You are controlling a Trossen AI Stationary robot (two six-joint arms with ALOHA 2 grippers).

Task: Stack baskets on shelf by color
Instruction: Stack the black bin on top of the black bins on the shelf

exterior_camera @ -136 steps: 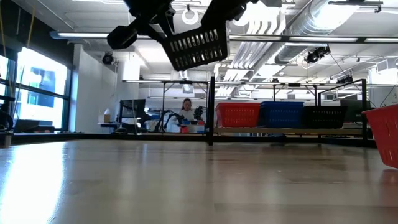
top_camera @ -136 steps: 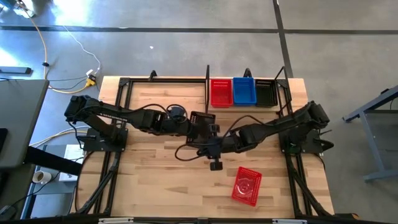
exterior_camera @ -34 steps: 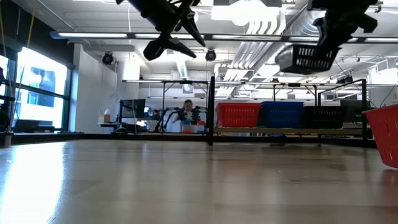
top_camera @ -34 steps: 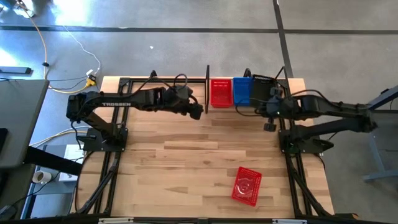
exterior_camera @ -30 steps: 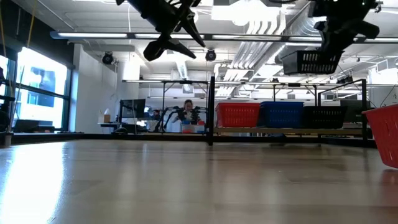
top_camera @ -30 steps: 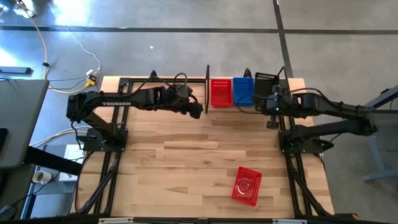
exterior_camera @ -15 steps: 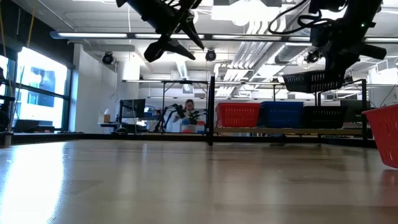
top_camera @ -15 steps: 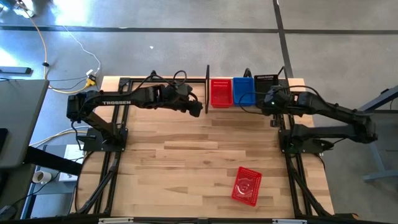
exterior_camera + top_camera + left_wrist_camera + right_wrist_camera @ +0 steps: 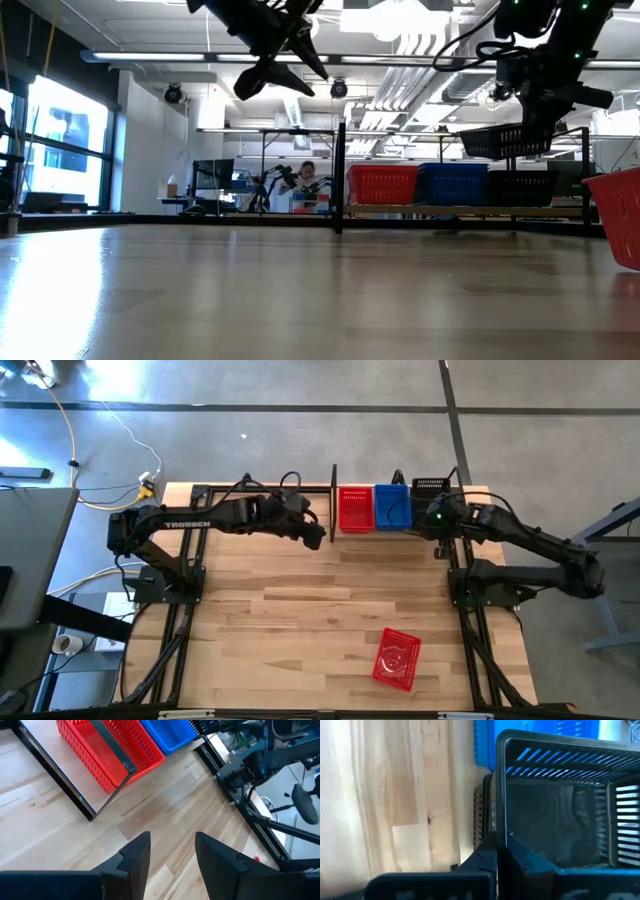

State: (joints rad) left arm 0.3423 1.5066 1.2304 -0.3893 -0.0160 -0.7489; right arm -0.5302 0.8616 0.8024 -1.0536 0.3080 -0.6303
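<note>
Mesh-walled black basket [image 9: 505, 142] pinched by right fingers [image 9: 496, 851].

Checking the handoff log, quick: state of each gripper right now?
Left gripper: open, empty, raised over the table beside the shelf.
Right gripper: shut on the black basket, above the black one already on the shelf.

light: bright, even, overhead | glare: window [image 9: 60, 140] at low view's left | shadows: soft | focus: table foreground blurred
</note>
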